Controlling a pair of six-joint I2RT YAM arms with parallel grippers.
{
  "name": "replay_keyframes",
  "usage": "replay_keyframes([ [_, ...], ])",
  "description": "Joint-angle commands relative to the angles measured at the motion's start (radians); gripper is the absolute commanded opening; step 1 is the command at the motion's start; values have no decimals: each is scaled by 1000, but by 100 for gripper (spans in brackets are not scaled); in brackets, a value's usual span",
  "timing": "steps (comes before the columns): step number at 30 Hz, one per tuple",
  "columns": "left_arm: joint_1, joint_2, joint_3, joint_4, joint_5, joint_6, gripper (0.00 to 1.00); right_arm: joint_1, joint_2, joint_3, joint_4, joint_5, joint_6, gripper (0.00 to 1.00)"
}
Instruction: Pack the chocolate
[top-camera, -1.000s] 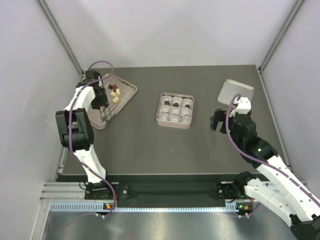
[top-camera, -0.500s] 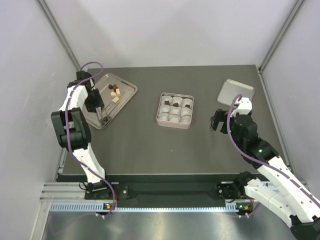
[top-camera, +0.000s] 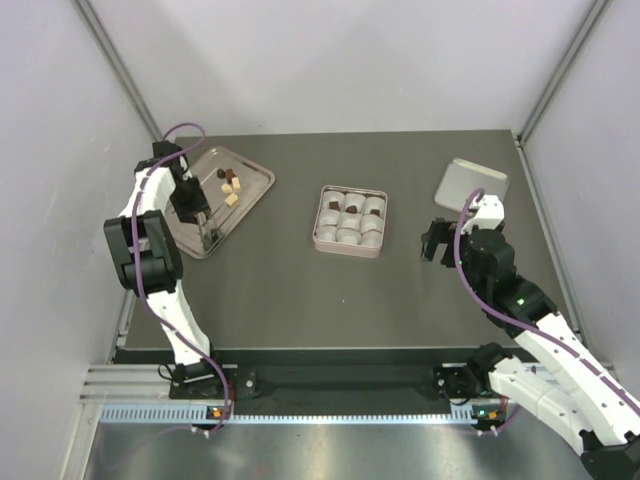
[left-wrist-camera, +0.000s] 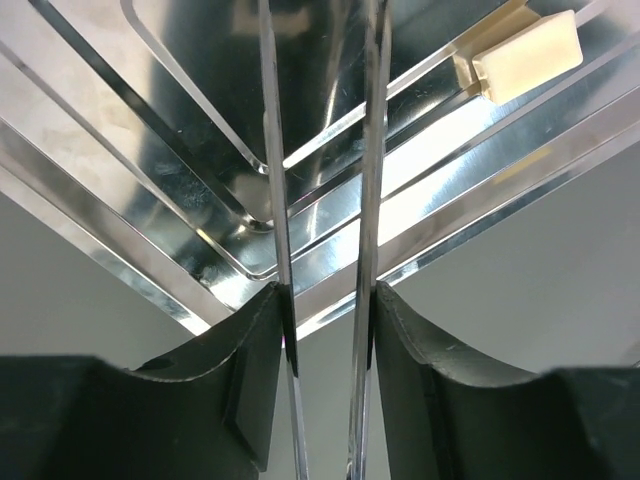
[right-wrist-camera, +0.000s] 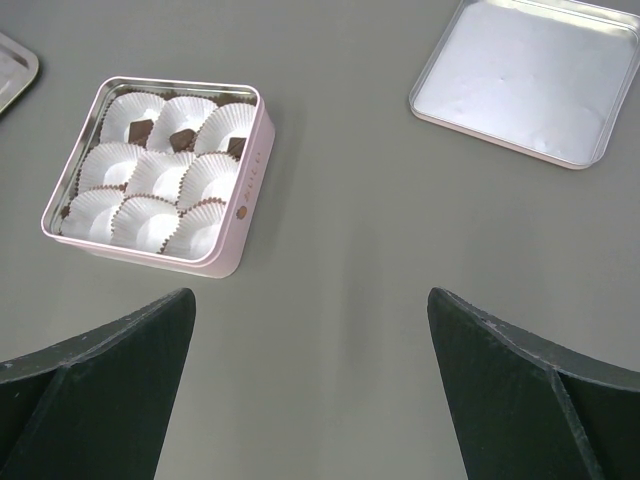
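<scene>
At the far left of the desk (top-camera: 300, 290), the left gripper (top-camera: 197, 213) hangs over a steel tray (top-camera: 252, 170). Its fingers (left-wrist-camera: 250, 350) are clamped on a pair of metal tweezers (left-wrist-camera: 283, 200), whose thin blades reach toward the tray floor. Some of the chocolate (top-camera: 230, 186) lies loose at the tray's far end, with one cream piece (left-wrist-camera: 525, 55) near the blades. Three dark pieces (right-wrist-camera: 182, 138) sit in the far row of paper cups in the pink tin (right-wrist-camera: 240, 240) at mid-desk. The right gripper (right-wrist-camera: 310, 400) hovers near the tin with its fingers wide apart and nothing between them. The lid (right-wrist-camera: 525, 80) lies beyond it.
</scene>
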Motion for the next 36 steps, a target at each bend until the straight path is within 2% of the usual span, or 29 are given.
replay_keyframes([
  [1, 7, 4, 47, -35, 16, -10, 43, 14, -6, 2, 35, 22, -5, 100],
  [8, 20, 4, 64, -63, 26, -19, 37, 13, -12, 2, 35, 19, -2, 100],
  [26, 12, -65, 150, -205, 76, -1, 32, 13, -26, 4, 32, 4, 9, 100],
  [29, -34, -100, 167, -221, 90, 8, 31, 13, -26, 5, 32, -4, 15, 100],
  [32, -126, -126, 217, -259, 82, 19, 31, 13, -27, 10, 29, -12, 21, 100],
  [36, -309, -137, 294, -313, 35, 22, 31, 13, -30, 24, 15, -21, 28, 100],
])
